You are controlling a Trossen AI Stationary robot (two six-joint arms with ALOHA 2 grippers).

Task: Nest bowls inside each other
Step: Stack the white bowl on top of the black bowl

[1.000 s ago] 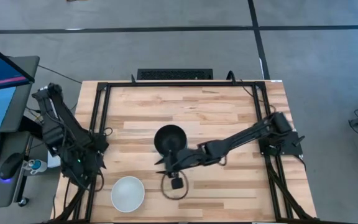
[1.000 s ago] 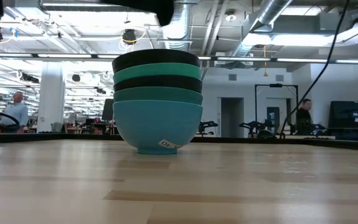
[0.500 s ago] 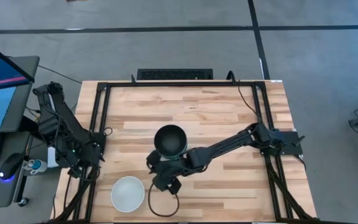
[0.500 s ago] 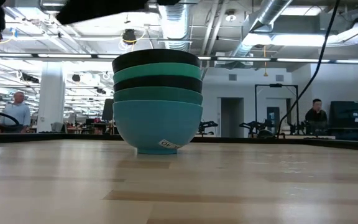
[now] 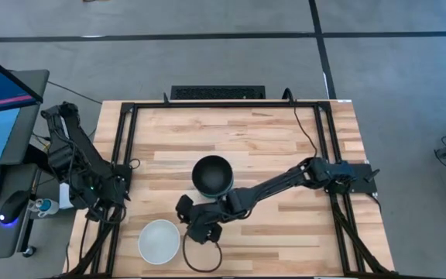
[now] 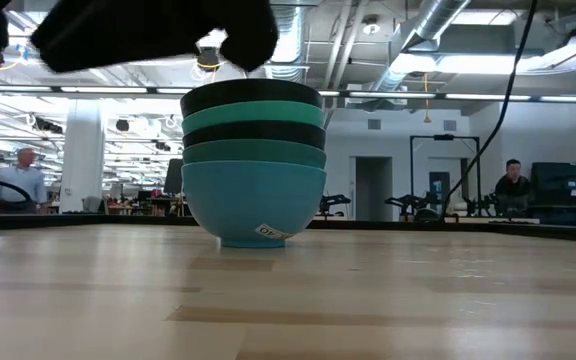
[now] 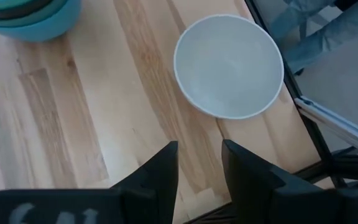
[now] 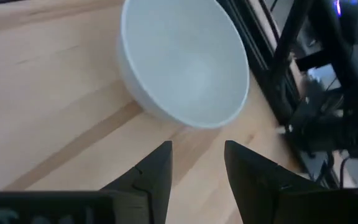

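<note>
A stack of several nested bowls [image 5: 211, 174] stands near the table's middle, a black one on top and a cyan one [image 6: 254, 200] at the bottom, resting on its foot. It also shows in the left wrist view [image 7: 30, 18]. A white bowl [image 5: 159, 240] stands alone by the near edge, left of the middle, and shows in both wrist views [image 7: 229, 65] [image 8: 185, 62]. My right gripper [image 5: 186, 225] is open and empty above the table between the stack and the white bowl [image 8: 197, 168]. My left gripper [image 7: 197, 168] is open and empty at the table's left edge [image 5: 103, 201].
A black frame rail [image 5: 122, 170] runs along the table's left side, and another [image 5: 339, 209] along its right side. A sticker [image 6: 271, 232] is on the cyan bowl. Bare wood [image 5: 231, 132] lies behind the stack. People [image 6: 513, 185] are in the room beyond.
My right gripper has gone from just in front of the stack toward the table's left edge, closer to the white bowl, and stays open. The bowls have not moved.
</note>
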